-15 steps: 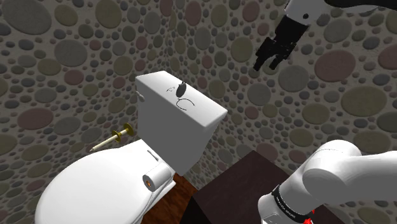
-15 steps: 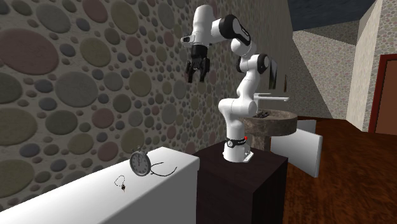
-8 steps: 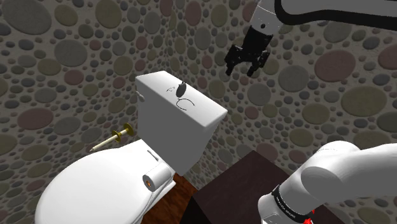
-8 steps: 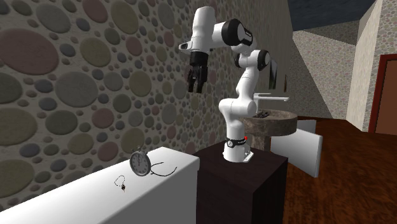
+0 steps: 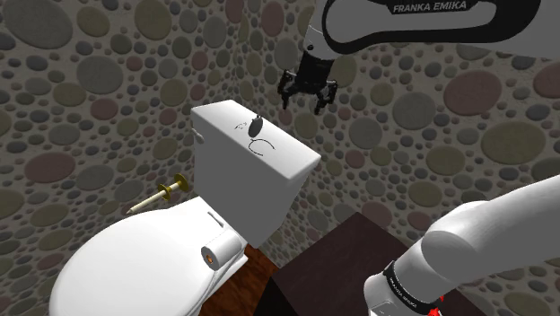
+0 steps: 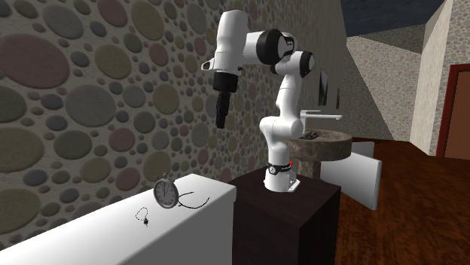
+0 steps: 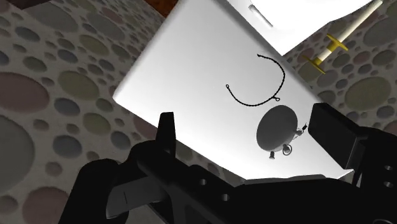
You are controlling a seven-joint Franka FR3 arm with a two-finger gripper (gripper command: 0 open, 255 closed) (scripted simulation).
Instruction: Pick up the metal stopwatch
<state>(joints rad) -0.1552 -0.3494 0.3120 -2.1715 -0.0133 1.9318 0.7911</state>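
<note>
Now the gripper (image 5: 305, 97) hangs wide open, holding nothing. The grey stopwatch (image 5: 256, 128) lies below it on the white toilet tank (image 5: 289, 156).

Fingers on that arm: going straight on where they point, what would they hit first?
Likely the white toilet tank lid, just beside the stopwatch resting on it. In the wrist view the watch sits ahead between the open fingers, so it might be touched first.
</note>
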